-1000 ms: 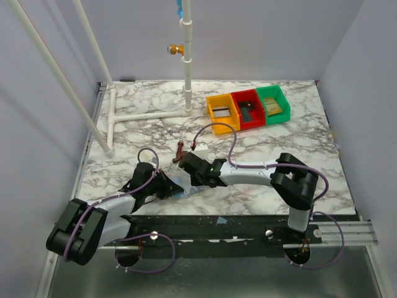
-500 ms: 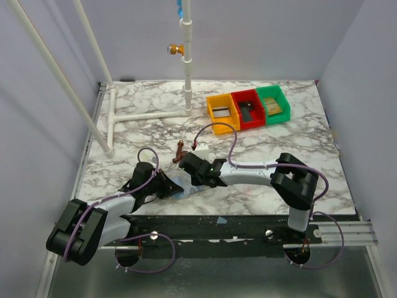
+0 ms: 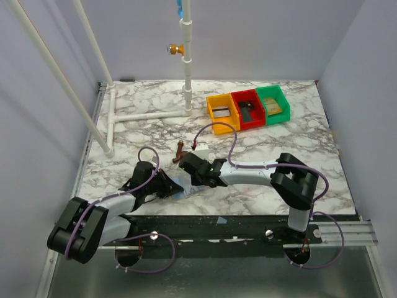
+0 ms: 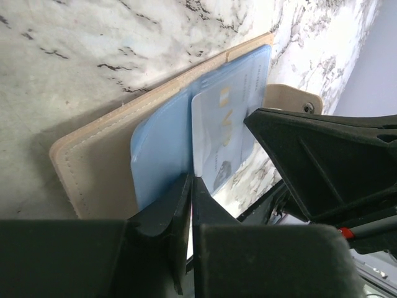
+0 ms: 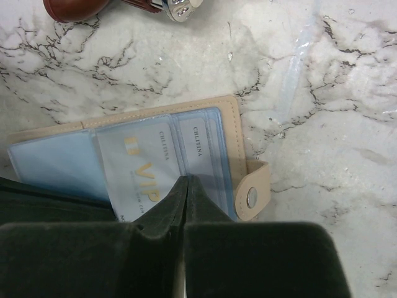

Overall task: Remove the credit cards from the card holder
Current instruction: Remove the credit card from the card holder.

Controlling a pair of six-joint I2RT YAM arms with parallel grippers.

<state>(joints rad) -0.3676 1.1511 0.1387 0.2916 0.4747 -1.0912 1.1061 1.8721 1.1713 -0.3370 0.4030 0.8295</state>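
The left arm (image 3: pixel 118 202) and right arm (image 3: pixel 248 172) stretch low and inward; the left gripper (image 3: pixel 171 186) and right gripper (image 3: pixel 192 174) lie just beside each other, each one's fingers pressed together.

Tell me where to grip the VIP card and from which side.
Pinch the VIP card at the edge that sticks out of the card holder's blue sleeve, coming from the left tool's side. The card is thin and lies flat; only that exposed edge offers both faces.

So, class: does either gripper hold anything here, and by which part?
Both seem to. The right gripper is shut on the card holder's blue sleeve; the left gripper pinches the nearest edge of the VIP card.
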